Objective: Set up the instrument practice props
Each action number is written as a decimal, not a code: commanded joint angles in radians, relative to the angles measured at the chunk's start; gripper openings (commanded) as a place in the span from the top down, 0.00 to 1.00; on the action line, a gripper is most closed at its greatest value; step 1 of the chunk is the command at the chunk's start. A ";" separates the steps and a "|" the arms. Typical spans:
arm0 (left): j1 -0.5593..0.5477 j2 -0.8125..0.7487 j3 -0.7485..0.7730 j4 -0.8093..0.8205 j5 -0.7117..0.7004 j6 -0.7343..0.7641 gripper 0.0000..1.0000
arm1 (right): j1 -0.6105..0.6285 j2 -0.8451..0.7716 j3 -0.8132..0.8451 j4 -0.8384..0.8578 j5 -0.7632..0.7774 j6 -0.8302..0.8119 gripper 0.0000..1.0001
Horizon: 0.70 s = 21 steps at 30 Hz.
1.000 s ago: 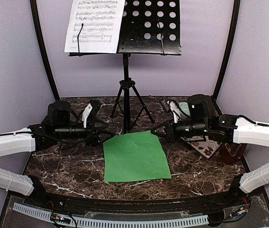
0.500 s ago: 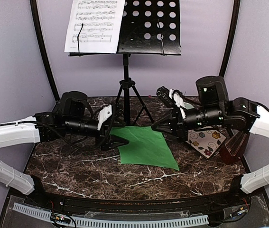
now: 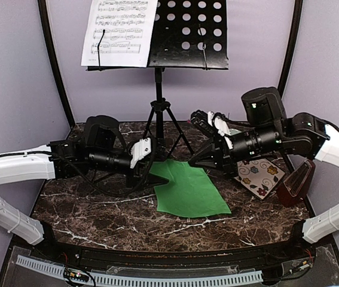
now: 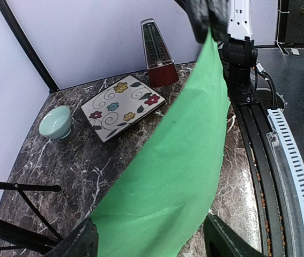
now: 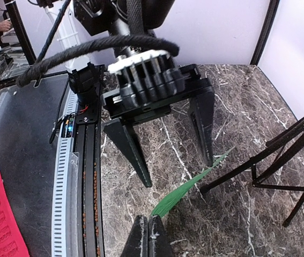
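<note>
Top external view, items as I log them from the console:

1. Music stand (image 3: 186, 36): black perforated desk on tripod legs, upright at the back of the marble table (image 3: 97, 209), centre.
2. White music sheet (image 3: 119, 31): rests on the left half of the stand's desk, printed side facing out.
3. Green music sheet (image 3: 190, 191): mid-table, in front of the tripod, between the two arms. One far corner is raised and the rest hangs clear of the table top.
4. Right gripper (image 3: 199, 160): claw closed narrow, pinching that raised corner. My right wrist view shows the fingers pressed together with the green edge running out from them.
5. Left gripper (image 3: 156, 174): claw wide. My left wrist view shows the sheet's opposite corner lying between the two spread fingers. I cannot tell whether either finger touches the paper.
6. Metronome (image 3: 295, 182): reddish-brown pyramid, standing at the right edge of the table, just beside the plate.
7. Floral plate (image 3: 259, 174): square, on the right side of the table, between the metronome and the green music sheet.
8. Bowl (image 4: 55, 122): small, pale green, near the plate and close to the wall.
</note>
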 commanded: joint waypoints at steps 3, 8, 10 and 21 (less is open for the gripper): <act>-0.006 -0.094 0.013 0.009 -0.045 0.065 0.22 | 0.020 0.023 0.040 -0.044 -0.010 -0.039 1.00; -0.005 -0.096 0.026 -0.107 -0.035 0.158 0.10 | 0.038 0.043 0.072 -0.049 -0.037 -0.051 1.00; -0.004 -0.074 0.033 -0.174 -0.014 0.187 0.10 | 0.050 0.050 0.093 -0.066 -0.043 -0.062 1.00; 0.018 -0.134 -0.043 -0.279 -0.089 0.269 0.19 | 0.168 0.078 0.221 -0.245 -0.010 -0.098 1.00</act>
